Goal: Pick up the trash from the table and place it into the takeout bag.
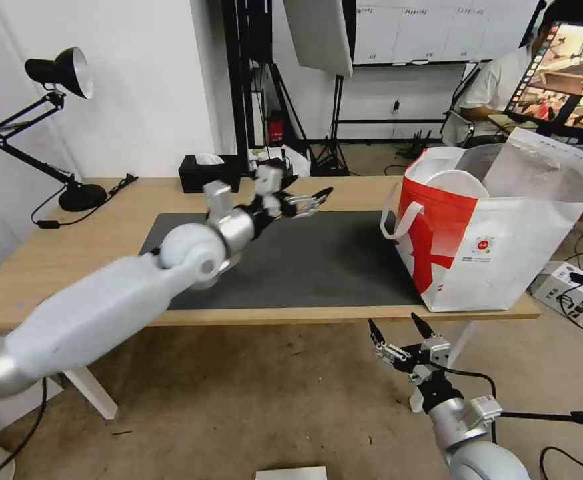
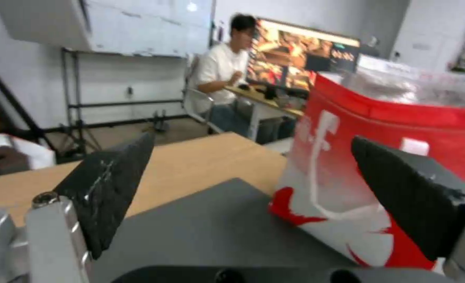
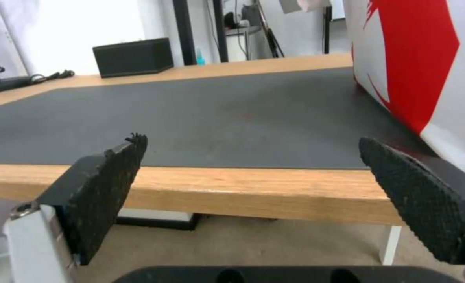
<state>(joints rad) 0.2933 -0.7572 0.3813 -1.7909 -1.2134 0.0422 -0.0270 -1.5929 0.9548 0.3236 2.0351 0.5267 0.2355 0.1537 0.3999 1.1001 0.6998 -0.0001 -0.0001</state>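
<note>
I see the bench (image 1: 58, 247) mat bare; the trash seems already in the bag (image 1: 498, 267) at its right end, a white bowl (image 1: 456, 183) showing inside. I'd hold my left gripper (image 1: 308, 199), spread wide, above the mat, and my right gripper (image 1: 400, 328), also spread, below the near edge.

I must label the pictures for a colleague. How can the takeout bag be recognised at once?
Start at the table with its grey mat. The bag stands on the mat's right end. It is the tall white tote with a red panel, loop handles and silver lining.
</note>
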